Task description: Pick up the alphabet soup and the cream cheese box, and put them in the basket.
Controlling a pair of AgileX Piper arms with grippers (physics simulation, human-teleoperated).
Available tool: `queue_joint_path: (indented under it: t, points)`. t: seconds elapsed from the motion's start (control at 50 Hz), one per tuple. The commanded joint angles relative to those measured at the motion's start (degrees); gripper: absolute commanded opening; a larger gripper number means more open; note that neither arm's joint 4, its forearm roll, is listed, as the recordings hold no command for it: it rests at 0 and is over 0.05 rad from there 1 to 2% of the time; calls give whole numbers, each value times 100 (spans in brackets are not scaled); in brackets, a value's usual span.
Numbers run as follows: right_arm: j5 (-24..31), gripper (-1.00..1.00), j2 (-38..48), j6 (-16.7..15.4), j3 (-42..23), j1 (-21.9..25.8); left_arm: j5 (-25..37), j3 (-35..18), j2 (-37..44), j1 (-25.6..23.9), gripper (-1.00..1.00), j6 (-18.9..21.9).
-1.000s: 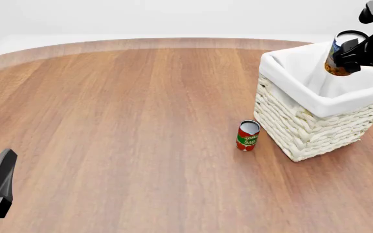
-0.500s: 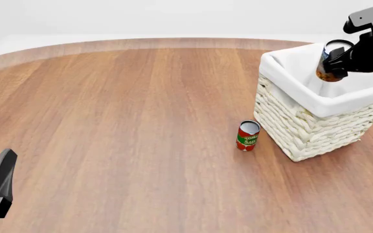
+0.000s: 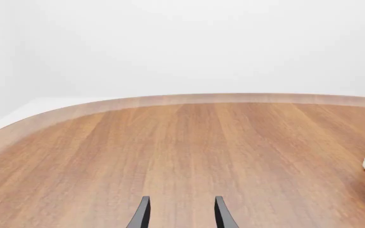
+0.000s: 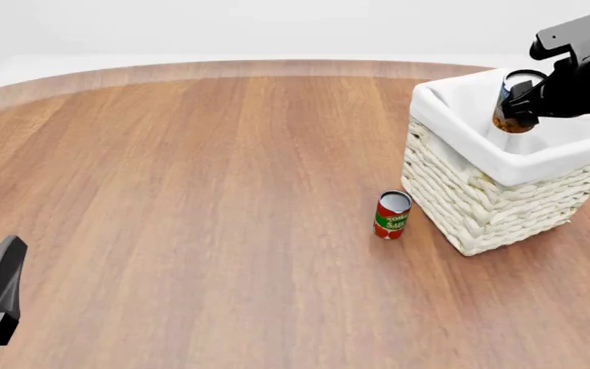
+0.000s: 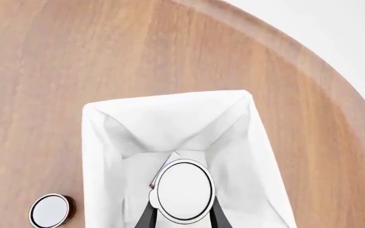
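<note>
Alphabet soup (image 5: 184,190): gripped upright between the right gripper's (image 4: 528,98) fingers, directly above the basket (image 5: 100,142) opening.
Release direction: straight down.
Left gripper (image 3: 181,214): fingers parted, empty, well apart.

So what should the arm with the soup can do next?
Probably lower a little, then open the fingers: the right gripper holds the alphabet soup directly above the basket opening, so it should drop inside the liner.
</note>
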State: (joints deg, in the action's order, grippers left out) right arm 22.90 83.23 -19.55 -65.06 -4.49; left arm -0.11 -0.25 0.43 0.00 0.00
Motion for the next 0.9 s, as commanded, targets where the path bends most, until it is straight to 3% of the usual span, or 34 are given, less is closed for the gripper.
queue_joint_path:
  t: [0.02, 0.9]
  points:
    - [-73, -100, 133, 64, -86, -57, 0, 0, 0, 0, 100, 0]
    - [-398, -100, 470, 90, 84, -54, 0, 0, 0, 0, 100, 0]
